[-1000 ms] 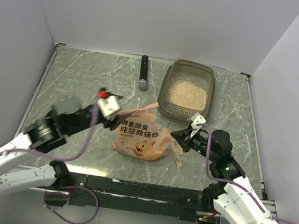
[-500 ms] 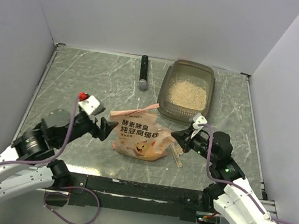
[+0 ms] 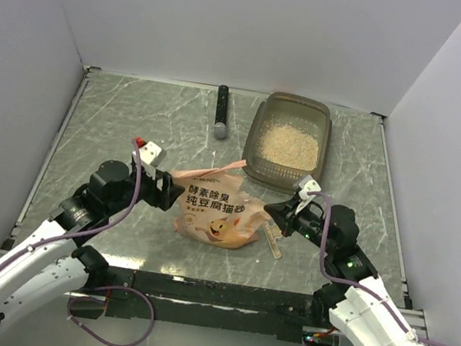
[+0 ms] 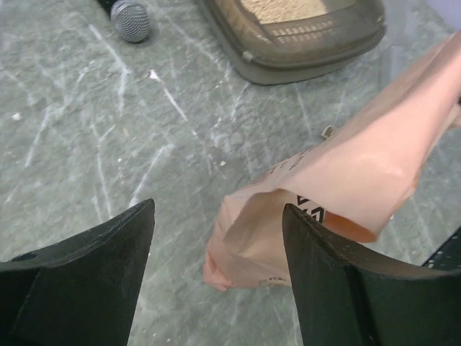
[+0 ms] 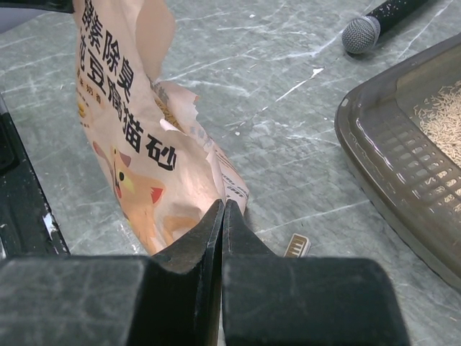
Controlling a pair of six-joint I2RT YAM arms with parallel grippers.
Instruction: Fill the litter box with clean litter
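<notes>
The smoky grey-brown litter box (image 3: 253, 146) stands at the back right with pale beige clean litter (image 3: 287, 145) in it. It also shows in the left wrist view (image 4: 302, 61) and in the right wrist view (image 5: 382, 158), with litter (image 5: 443, 119) inside. The orange-pink pouch (image 3: 215, 212) lies in front of the box, its torn top toward the back. My left gripper (image 3: 171, 196) is open and well above the table at the pouch's left end (image 4: 274, 238), which sits between its jaws untouched. My right gripper (image 3: 270, 211) is shut at the pouch's right corner (image 5: 238, 189), its tips (image 5: 222, 205) pinching the thin edge.
A black microphone-like stick with a grey mesh head (image 3: 221, 112) lies left of the box. A beige scoop-like tool (image 3: 275, 241) lies on the table under my right gripper. White walls close in the marbled table on three sides.
My left gripper has come down from above the pouch's top and is now closing at its left end. The right arm and the pouch have stayed put.
</notes>
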